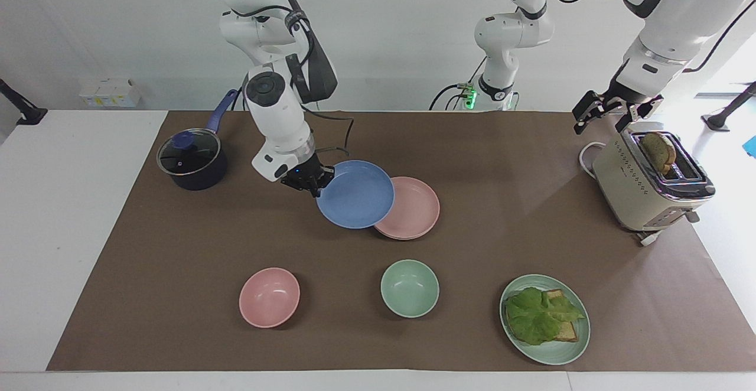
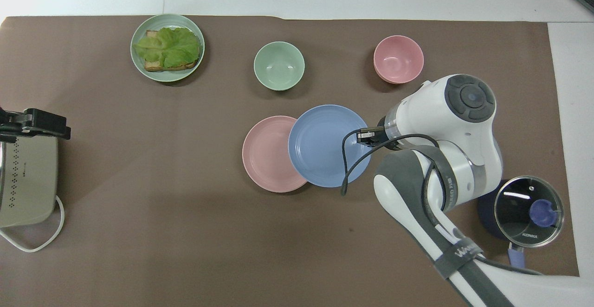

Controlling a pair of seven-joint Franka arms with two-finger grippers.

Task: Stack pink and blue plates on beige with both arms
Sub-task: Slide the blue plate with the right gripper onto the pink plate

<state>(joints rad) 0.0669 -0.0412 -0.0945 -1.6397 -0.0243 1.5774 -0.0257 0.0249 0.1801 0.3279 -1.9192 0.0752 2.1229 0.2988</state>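
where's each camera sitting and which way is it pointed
Facing view: high across the table, looking at both arms; right gripper holds the round glossy blue plate, left gripper waits over the boxy beige toaster.
Overhead view: above the robots' end, looking steeply down; the right arm shows, and only the left gripper's tip.
Both share the blue plate overlapping the round pale pink plate.
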